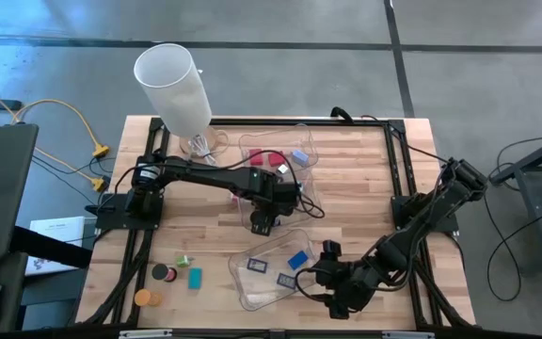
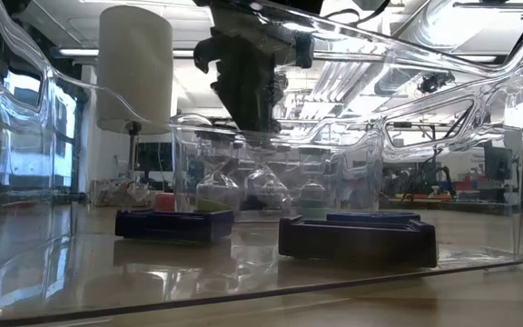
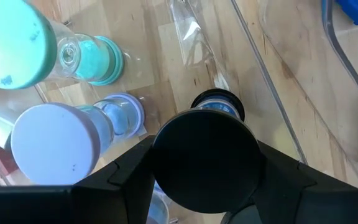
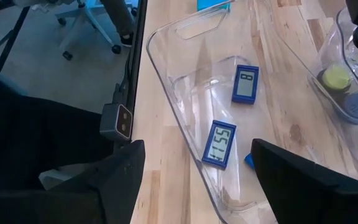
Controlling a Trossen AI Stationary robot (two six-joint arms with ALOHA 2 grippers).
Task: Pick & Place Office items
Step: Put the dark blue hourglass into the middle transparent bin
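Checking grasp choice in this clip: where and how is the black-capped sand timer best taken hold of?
By its round black end cap, from straight above. It stands upright beside the lilac timer, so only the caps are free. The left gripper appears shut on that cap already; the right gripper waits open beside the near tray.

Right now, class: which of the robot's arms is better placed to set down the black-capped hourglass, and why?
The left. Its gripper is shut on the black-capped hourglass, above the middle of the table beside the lilac and teal ones. The right gripper hangs open over the near tray holding two small clocks.
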